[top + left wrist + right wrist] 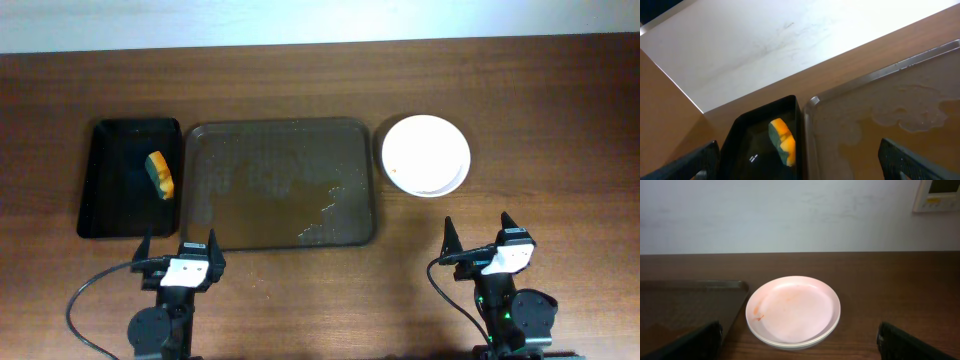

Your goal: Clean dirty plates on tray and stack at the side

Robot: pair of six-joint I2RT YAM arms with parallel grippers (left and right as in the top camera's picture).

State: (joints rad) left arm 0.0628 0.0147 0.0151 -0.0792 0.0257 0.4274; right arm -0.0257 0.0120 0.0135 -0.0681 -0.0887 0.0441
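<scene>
2 stacked plates (426,155) sit on the tabletop (560,100) just right of the wet tray (280,185), and the top plate has an orange smear. A sponge (160,174) lies in the black bin (110,195) left of the tray. The left pincer (181,240) and right pincer (477,228) both hover at the near edge with fingers spread open.

Lab or office: wood table (560,80), wall panel (938,195)

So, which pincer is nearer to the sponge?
Left. The left pincer sits just below the sponge in the overhead view; the right pincer is far off to the right, near the plates.
</scene>
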